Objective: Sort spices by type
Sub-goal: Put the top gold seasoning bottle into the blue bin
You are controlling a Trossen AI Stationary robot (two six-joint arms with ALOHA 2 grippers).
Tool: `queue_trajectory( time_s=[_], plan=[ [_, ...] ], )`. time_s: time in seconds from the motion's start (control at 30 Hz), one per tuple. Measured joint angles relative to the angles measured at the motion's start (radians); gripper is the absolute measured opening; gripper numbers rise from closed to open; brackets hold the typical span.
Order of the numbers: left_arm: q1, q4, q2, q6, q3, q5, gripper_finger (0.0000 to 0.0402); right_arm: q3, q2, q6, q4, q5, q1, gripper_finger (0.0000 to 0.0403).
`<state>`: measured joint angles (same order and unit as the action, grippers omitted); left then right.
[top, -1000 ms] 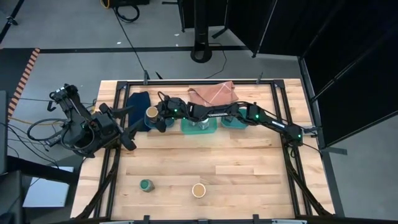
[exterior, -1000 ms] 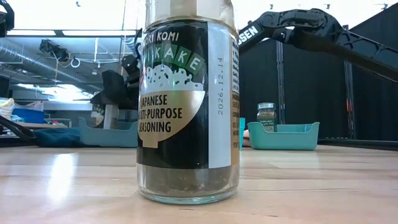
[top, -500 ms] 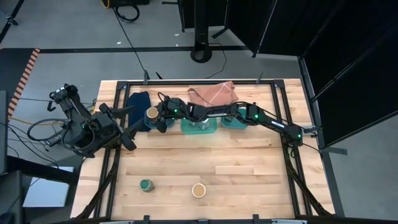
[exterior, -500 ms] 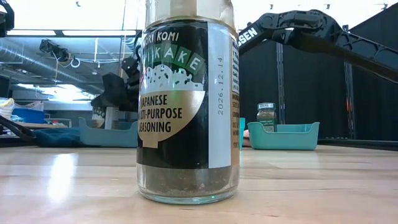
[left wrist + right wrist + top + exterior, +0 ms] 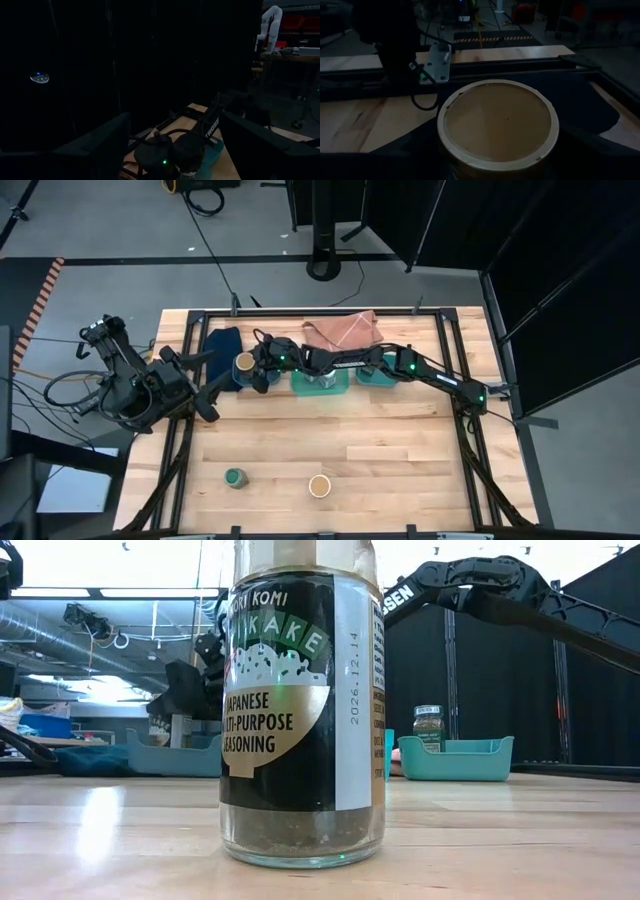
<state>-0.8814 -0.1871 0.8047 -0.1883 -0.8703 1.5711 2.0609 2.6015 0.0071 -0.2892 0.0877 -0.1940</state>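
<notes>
Two dark arms [image 5: 430, 372] with small green lights; white lettering, apparently "SEN", on one link.

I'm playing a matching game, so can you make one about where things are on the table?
Things:
1. small round green-lidded jar
2. pinkish-brown cloth
3. middle teal plastic tray
4. small round tan-lidded jar

Places:
A. beneath the right arm
B. bare wood, front left
C. bare wood, front middle
D. table's far edge

Pairs: 1-B, 2-D, 3-A, 4-C
</notes>
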Motion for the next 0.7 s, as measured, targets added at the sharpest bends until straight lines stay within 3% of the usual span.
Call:
queue_trajectory(
  time_s=[0.3, 0.7],
  plan=[
    [0.0, 0.0, 0.0, 0.0, 0.0, 0.0, 0.0308, 0.0, 0.0, 0.001, 0.003, 0.025, 0.0, 0.0303],
    [0.0, 0.0, 0.0, 0.0, 0.0, 0.0, 0.0308, 0.002, -0.003, 0.0, -0.002, 0.031, 0.0, 0.0345]
  ],
)
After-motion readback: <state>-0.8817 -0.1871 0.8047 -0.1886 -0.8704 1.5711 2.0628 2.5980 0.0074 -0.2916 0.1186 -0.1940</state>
